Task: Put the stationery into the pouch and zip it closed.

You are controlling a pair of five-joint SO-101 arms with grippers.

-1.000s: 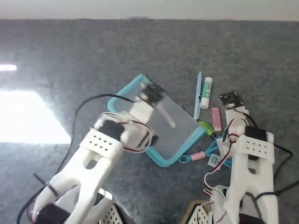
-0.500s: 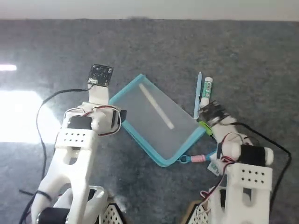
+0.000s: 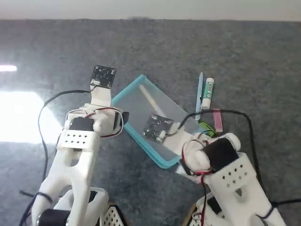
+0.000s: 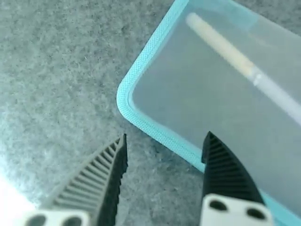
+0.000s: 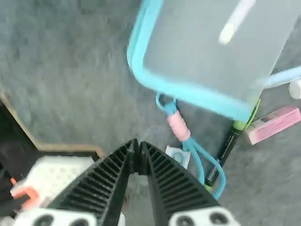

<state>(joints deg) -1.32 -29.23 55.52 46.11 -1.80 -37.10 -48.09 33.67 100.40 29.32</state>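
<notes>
- Far left: left hand, spread wide and gripping nothing, low over the bench at a rounded corner of the pouch, with the teal edge showing between its fingers. Seemingly poised to pin or pinch that edge and steady the pouch for loading.
- Centre: translucent pouch lying flat and askew on the bench, with one white pen already inside along its length. Zip too hard to read for open or closed.
- Right of centre: right hand, pressed fully shut and holding nothing, above the bench near the zip pull, a pink bead on a blue loop trailing from the pouch's corner. Probably passing over, not set for a grasp.
- Right: blue pen and glue stick side by side, pink eraser nearby, green-capped marker just beside the pouch's corner. All outside the pouch, so most of the packing judged undone.
</notes>
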